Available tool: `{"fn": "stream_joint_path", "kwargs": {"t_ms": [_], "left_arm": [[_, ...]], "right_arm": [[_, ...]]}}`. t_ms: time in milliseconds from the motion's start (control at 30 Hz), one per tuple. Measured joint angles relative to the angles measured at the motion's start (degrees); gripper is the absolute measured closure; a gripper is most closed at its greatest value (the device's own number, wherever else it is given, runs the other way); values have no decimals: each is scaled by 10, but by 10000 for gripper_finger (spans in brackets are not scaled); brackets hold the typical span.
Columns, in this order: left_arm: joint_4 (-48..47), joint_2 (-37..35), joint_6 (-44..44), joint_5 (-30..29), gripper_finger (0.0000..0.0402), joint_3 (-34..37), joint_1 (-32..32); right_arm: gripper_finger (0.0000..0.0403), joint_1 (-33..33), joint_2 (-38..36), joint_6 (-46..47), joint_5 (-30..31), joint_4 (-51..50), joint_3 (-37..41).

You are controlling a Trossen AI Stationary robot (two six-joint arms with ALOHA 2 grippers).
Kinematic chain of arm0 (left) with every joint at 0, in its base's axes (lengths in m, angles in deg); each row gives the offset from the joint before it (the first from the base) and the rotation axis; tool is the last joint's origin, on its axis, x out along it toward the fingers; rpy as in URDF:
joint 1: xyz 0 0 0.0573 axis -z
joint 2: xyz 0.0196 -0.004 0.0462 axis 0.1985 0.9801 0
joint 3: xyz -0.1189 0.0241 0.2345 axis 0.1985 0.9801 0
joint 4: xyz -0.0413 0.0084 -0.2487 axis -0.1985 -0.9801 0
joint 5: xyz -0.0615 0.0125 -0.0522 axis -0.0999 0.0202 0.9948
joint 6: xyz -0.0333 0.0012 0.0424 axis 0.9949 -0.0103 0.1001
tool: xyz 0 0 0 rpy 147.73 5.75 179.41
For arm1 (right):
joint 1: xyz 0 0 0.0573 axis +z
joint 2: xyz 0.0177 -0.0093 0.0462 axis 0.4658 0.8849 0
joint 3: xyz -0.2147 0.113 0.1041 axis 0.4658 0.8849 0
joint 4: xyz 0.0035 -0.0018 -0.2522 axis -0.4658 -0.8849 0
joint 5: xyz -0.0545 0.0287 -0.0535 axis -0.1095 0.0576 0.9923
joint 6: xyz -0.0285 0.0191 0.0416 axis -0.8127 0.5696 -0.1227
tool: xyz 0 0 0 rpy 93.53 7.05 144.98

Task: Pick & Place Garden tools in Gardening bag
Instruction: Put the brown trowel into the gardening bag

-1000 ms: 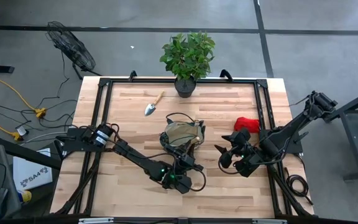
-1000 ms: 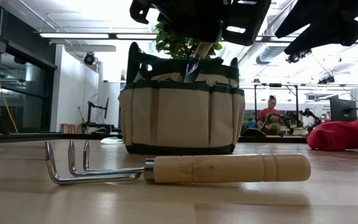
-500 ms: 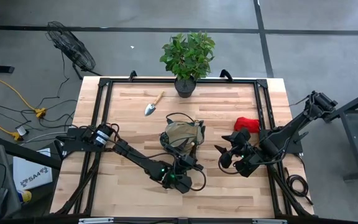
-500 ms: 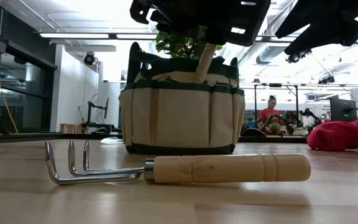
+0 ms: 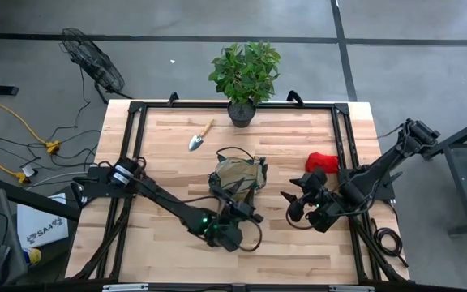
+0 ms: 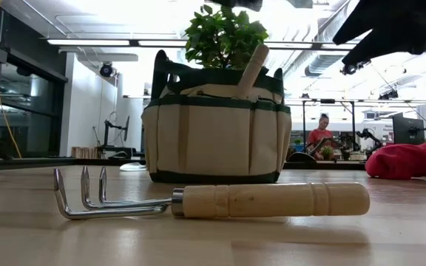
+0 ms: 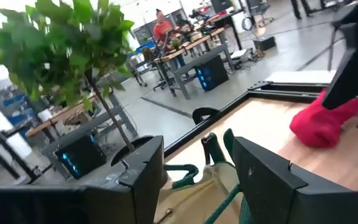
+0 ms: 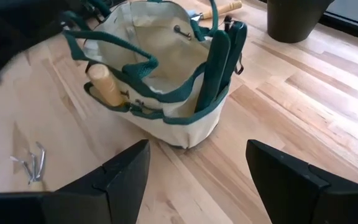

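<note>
My left gripper (image 5: 248,217) hangs just at 6 o'clock of the small round gardening bag of tan canvas with dark green trim (image 5: 237,176), its two dark flat fingers (image 7: 143,177) spread apart with nothing between them. The bag stands upright near the middle of the pale wooden plank table (image 5: 177,154). Its cloth looks soft and a little wrinkled, and its thin green loop handles (image 8: 219,56) stand up over the rim. Inside it, a smooth round wooden handle of a garden tool (image 6: 251,70) leans tilted against the rim; the metal part is hidden in the bag.

My right gripper (image 5: 293,203) hangs at 3 o'clock of the bag, apart from it, with its black angular fingers (image 8: 126,171) wide and empty.

On the table at 11 o'clock of the bag lies a small trowel with a grey metal blade and a light wooden handle (image 5: 199,135). A soft red cloth bundle (image 5: 321,161) lies at 2 o'clock of the bag. A hand fork with bent shiny steel prongs and a turned wooden handle (image 6: 220,199) lies flat at 6 o'clock of the bag. A leafy green plant in a dark round pot (image 5: 244,77) stands at 12 o'clock, at the table's edge.
</note>
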State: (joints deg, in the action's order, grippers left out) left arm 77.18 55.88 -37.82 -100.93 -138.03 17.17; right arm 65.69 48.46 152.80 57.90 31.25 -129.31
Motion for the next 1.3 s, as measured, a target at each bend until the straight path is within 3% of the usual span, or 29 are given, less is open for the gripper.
{"fn": "stream_joint_path", "kwargs": {"t_ms": [300, 567, 733, 867, 933, 1133, 1300], "left_arm": [[0, -26, -112, 2, 216, 0, 57], [-2, -27, -113, 91, 216, 0, 87], [-55, -33, -55, 128, 216, 0, 88], [-142, -56, 53, 279, 216, -1, 74], [-177, -59, 93, 326, 216, -1, 65], [-272, -71, 159, 272, 216, -1, 63], [-429, -108, 291, 246, 216, -1, 67]], "right_arm": [[144, 24, 0, 0, 1, -5, 0], [144, 30, 0, 0, -1, -5, 0], [144, 30, 0, 0, -1, -5, 0], [144, 30, 0, 0, -1, -6, 0], [144, 30, 0, 0, -1, -8, 0], [144, 30, 0, 0, -3, -10, 0], [144, 30, 0, 0, -3, -11, 0]]}}
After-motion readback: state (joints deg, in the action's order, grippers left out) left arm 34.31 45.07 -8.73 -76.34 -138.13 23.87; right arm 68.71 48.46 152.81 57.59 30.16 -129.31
